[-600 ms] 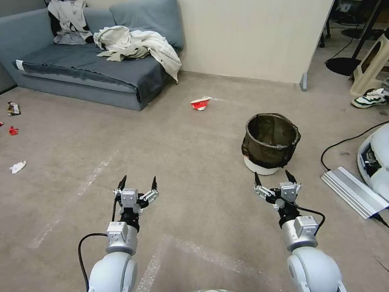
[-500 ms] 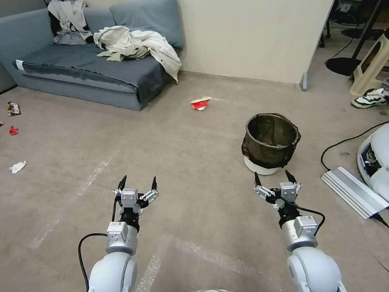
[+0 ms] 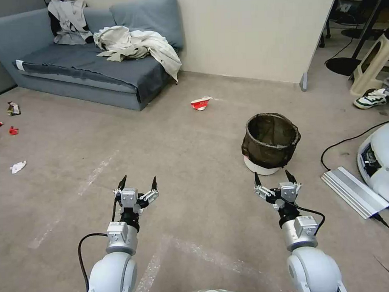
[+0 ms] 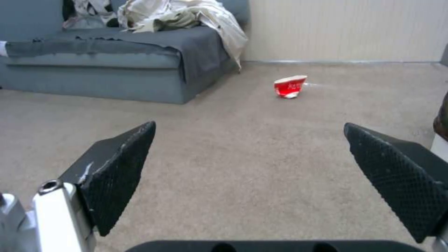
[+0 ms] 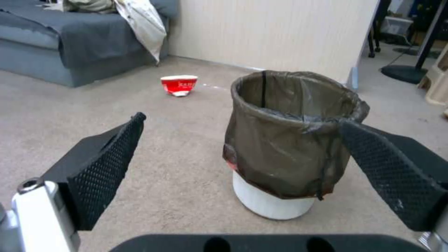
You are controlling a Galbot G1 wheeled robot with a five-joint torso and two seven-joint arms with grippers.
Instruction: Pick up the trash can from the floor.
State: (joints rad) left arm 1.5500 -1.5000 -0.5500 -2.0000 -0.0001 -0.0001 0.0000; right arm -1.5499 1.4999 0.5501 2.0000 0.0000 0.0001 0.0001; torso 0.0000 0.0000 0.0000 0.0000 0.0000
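I see the trash can (image 3: 270,143) standing upright on the floor (image 3: 182,163), just ahead of my right tool (image 3: 272,177), whose fingers are spread. My left tool (image 3: 137,183) hangs equally spread, well apart from it. A red wrapper (image 3: 200,103) lies nearer the sofa (image 3: 72,69).

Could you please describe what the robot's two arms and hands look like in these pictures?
Both arms are glossy white rounded shells ending in silver-grey cylindrical wrists. A black cable loops beside each wrist. The left hand and right hand have pale metal linkages and two black, tapered, pointed fingers with diamond-textured inner pads.
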